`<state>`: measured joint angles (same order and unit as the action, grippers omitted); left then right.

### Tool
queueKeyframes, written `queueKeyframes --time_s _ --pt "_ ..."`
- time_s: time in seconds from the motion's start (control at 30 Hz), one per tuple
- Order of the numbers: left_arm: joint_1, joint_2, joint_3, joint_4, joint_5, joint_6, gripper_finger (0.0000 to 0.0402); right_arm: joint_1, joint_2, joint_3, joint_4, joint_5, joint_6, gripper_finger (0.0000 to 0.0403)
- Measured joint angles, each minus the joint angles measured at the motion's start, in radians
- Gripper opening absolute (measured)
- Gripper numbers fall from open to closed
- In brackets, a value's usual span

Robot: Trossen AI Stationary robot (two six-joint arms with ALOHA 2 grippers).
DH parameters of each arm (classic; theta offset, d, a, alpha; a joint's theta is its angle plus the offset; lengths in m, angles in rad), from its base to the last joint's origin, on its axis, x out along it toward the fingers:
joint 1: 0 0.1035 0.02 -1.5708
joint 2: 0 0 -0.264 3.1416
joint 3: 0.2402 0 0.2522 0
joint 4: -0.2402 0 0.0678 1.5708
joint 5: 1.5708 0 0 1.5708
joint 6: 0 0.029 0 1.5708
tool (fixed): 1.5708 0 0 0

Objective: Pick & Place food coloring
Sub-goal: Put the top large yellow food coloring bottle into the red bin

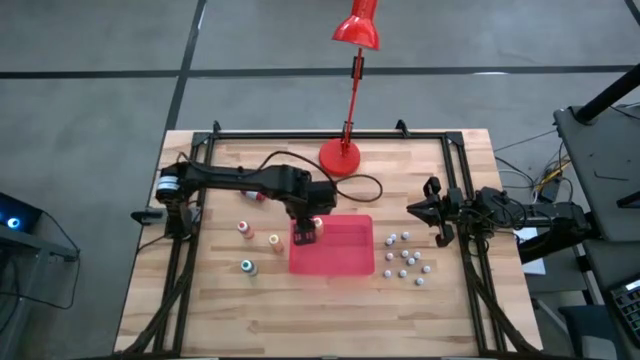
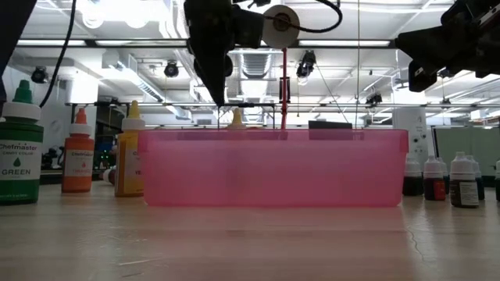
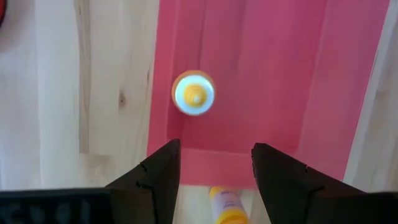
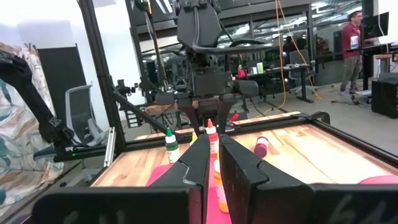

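A small pale yellow-capped food-coloring bottle [image 3: 194,93] stands upright inside the translucent red plastic tray [image 1: 345,258], directly beneath the released, spread left gripper [image 1: 305,236] at the tray's 9 o'clock end; the right gripper [image 1: 415,210], clenched, waits at 3 o'clock.

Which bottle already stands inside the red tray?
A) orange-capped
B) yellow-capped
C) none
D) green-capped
B: the left wrist view shows the yellow-capped bottle upright on the red tray floor, ahead of the open left gripper.
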<state>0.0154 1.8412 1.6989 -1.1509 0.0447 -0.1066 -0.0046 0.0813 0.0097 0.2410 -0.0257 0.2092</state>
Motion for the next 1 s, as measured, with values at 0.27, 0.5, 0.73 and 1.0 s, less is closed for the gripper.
queueKeyframes --time_s 0.27,0.5,0.73,1.0 --pt "0.001 0.0 0.003 0.063 -0.006 0.002 0.017 0.0 0.0 0.0 -0.001 0.0 0.0 0.0029" --pt "0.002 0.027 0.012 0.073 -0.006 0.006 0.017 0.0 0.0 0.0 -0.001 0.0 0.0 0.0029" --pt "0.003 0.031 0.012 0.082 -0.011 0.015 0.017 0.0 0.0 0.0 -0.001 0.001 0.0 0.0029" --pt "0.005 0.034 -0.002 0.102 -0.012 0.027 0.017 0.0 0.0 0.0 -0.001 0.001 0.0 0.0029"
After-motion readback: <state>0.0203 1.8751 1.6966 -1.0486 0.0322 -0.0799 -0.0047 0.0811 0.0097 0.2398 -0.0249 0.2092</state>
